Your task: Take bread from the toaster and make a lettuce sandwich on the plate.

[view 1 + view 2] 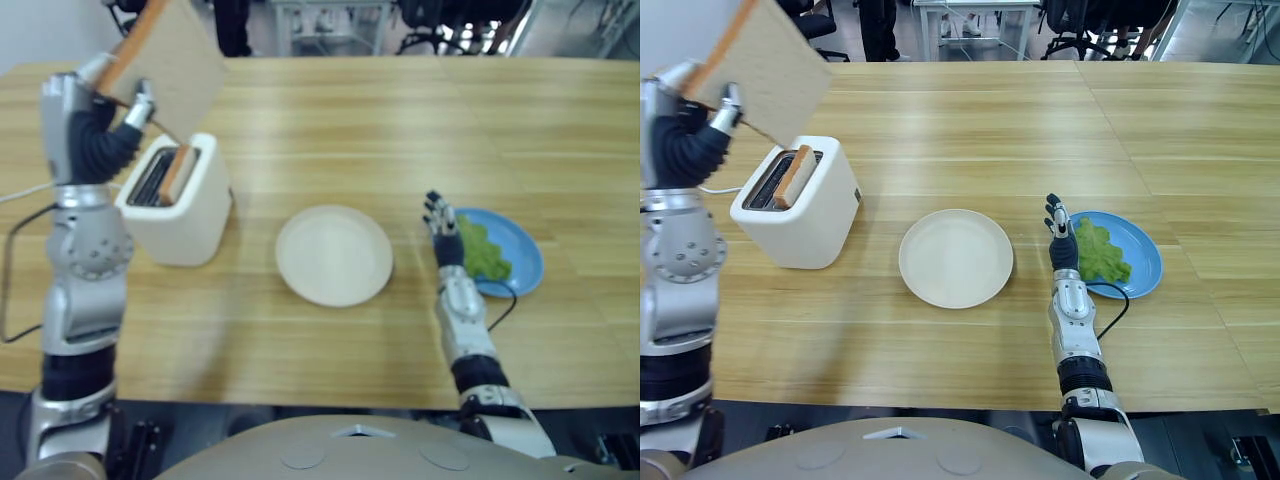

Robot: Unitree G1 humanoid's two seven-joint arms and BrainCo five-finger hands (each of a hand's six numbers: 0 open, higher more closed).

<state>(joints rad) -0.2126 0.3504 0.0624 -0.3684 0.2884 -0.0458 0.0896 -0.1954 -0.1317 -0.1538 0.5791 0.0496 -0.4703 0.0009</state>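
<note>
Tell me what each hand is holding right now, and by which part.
The left hand grips a bread slice by its lower edge, above the toaster. The right hand holds nothing.

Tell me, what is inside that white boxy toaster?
One tan bread slice stands in a slot of the toaster, top poking out; its lower part is hidden. The other slot looks dark.

Wooden table point(970, 120) — white toaster point(810, 215) left, cream plate point(956, 258) centre, blue plate point(1145, 265) right.
</note>
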